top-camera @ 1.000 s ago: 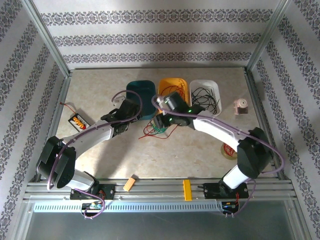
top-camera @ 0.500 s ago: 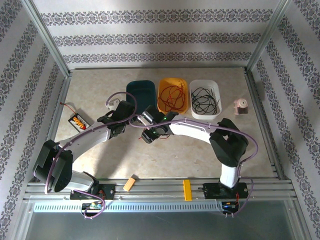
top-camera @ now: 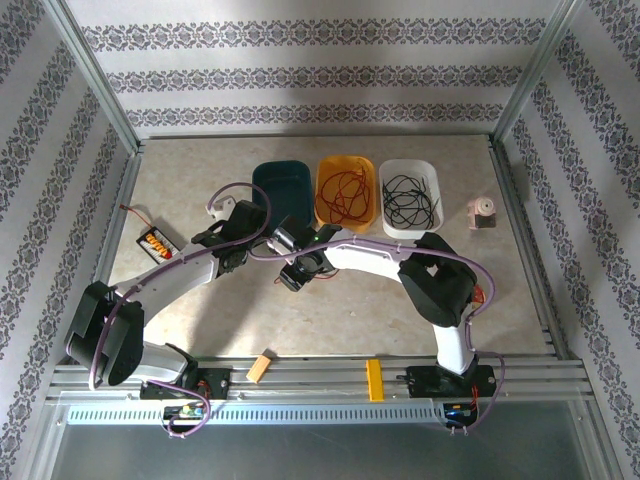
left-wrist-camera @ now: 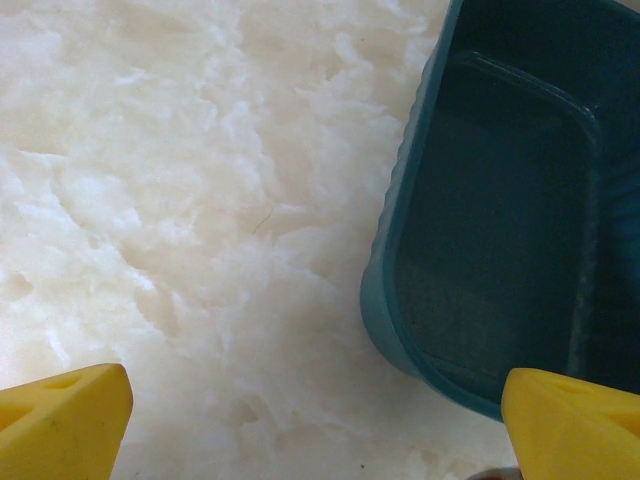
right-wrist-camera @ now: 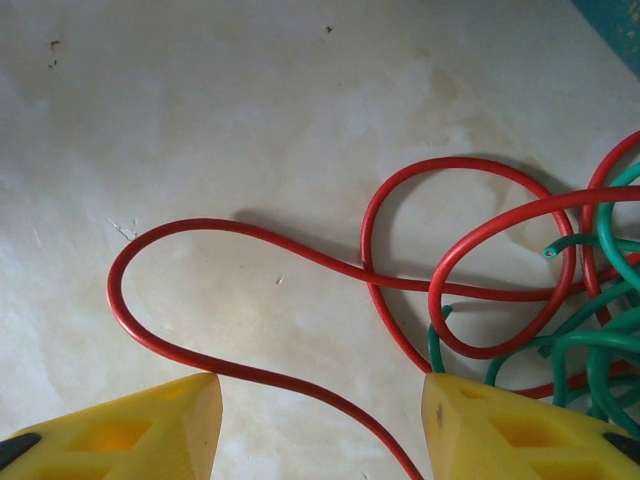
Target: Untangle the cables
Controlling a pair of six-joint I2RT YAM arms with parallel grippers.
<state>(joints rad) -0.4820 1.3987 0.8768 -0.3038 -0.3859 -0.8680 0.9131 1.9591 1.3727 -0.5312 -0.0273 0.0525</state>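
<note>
Over the tangle, the right gripper point(right-wrist-camera: 320, 392) has come down and swung toward the teal bin point(top-camera: 283, 186). A second ago it sat higher, and further to the right of that bin. The right arm's elbow has folded in behind it.

- Tangle: lies on the table point(right-wrist-camera: 200, 120), just in front of the teal bin's near edge. One red cable point(right-wrist-camera: 300, 255) throws a wide loop away from the knot. The green cables point(right-wrist-camera: 590, 350) are bunched on the knot's far side and cross the red several times.
- Right gripper: jaws apart, nothing pinched. A strand of the red loop runs between the fingers on the table.
- Already sorted: red cables point(top-camera: 343, 195) in the orange bin point(top-camera: 347, 160), next to the teal bin on its right. Black cables point(top-camera: 408, 198) are in the white bin point(top-camera: 410, 163), one bin further right.
- Left gripper point(left-wrist-camera: 310, 400): jaws spread wide, holding nothing, hovering at the teal bin's left near corner.

Our reading is that the right arm has lined up on the free red loop. We judge the next pull should draw the red away from the green. Snagging looks likely where the strands cross, so the green clump may drag along.
</note>
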